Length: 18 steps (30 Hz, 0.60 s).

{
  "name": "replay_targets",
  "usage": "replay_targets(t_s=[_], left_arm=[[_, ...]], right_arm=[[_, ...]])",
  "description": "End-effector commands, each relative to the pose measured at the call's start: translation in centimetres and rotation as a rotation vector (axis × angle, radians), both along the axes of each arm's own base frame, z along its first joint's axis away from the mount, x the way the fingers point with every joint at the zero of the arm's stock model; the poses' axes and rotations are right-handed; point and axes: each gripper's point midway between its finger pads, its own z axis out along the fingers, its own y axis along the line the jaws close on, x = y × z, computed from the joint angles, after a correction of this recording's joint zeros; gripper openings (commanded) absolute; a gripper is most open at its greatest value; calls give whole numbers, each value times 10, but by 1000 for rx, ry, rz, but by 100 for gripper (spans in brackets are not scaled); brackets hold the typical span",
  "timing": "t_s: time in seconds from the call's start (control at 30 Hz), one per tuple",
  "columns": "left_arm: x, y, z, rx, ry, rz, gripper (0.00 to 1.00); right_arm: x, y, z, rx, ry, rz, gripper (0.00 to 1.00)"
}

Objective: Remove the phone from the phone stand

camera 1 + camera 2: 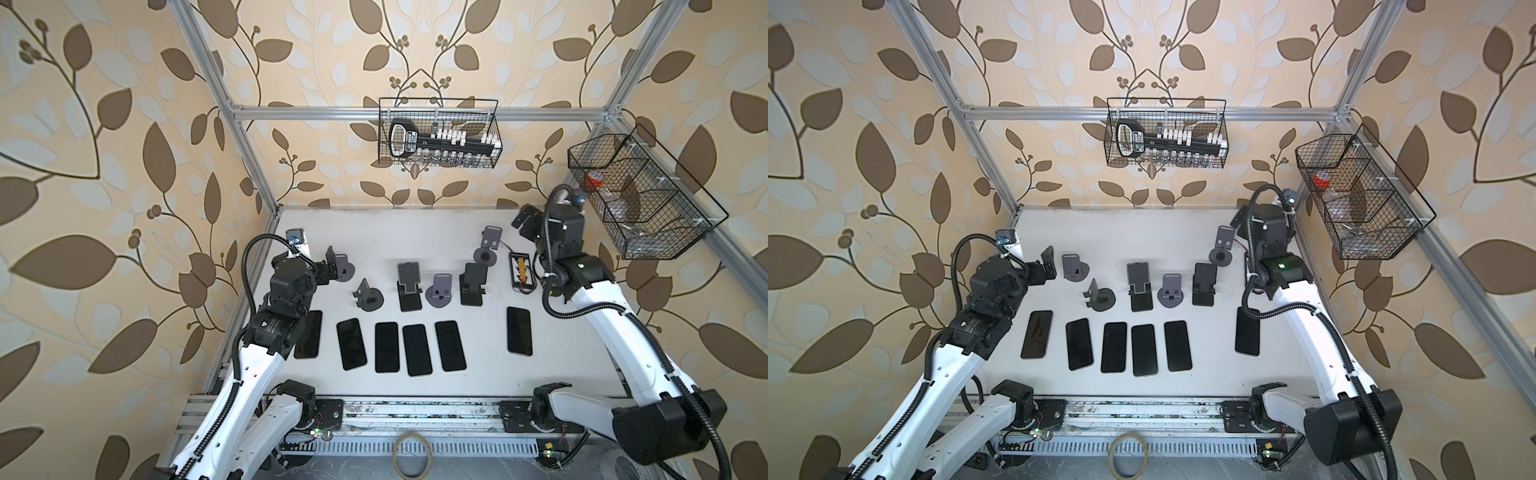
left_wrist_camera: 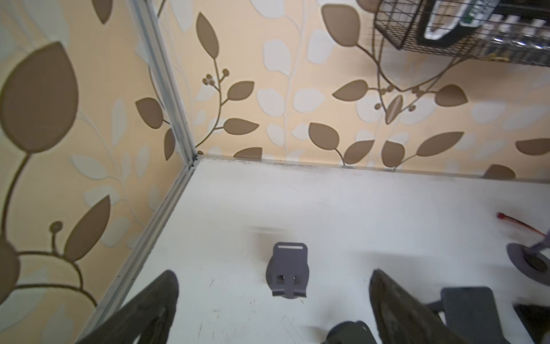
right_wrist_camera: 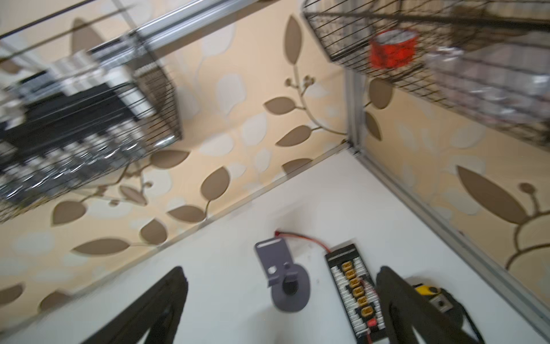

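Observation:
In both top views a black phone stand (image 1: 409,302) (image 1: 1141,302) stands empty at mid-table. My left gripper (image 1: 332,266) (image 1: 1047,262) hovers open at the far left, well left of that stand. In the left wrist view its fingers (image 2: 154,306) spread wide with an empty grey stand (image 2: 287,274) between and beyond them. Over the back right corner my right gripper (image 1: 524,221) (image 1: 1239,219) is raised and open. An empty grey stand (image 3: 282,277) shows between its fingers (image 3: 395,300). Neither gripper holds anything.
Several phones (image 1: 386,347) lie flat in a row near the front, one more phone (image 1: 519,331) to the right. A second black stand (image 1: 473,284), round grey stands (image 1: 439,289) and a connector board (image 1: 522,272) surround it. Wire baskets (image 1: 438,133) (image 1: 640,195) hang on the walls.

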Motion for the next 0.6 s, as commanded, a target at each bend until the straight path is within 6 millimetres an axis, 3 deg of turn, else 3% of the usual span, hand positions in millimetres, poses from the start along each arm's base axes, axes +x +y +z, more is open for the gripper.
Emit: replay_targets(t_s=[0.0,0.13,0.3,0.4,0.57], left_arm=[[8,28,-19,-48,-5,109,99],[7,54,-52,-63,19,201,99],[7,75,-98,-55,85,271,99],[5,81,-115,-43,98,295,99],[6,75,-137,-60,114,257,99]], right_arm=[[-12,-48,-37,-10,-40,-153,99],[-47,-87,-107,15,-60,-313,99],[-64,-79,-162,24,-102,-266,99],[-69,-75,-184,4,-56,-241,99],[-68,-62,-192,-39,-61,-132,99]])
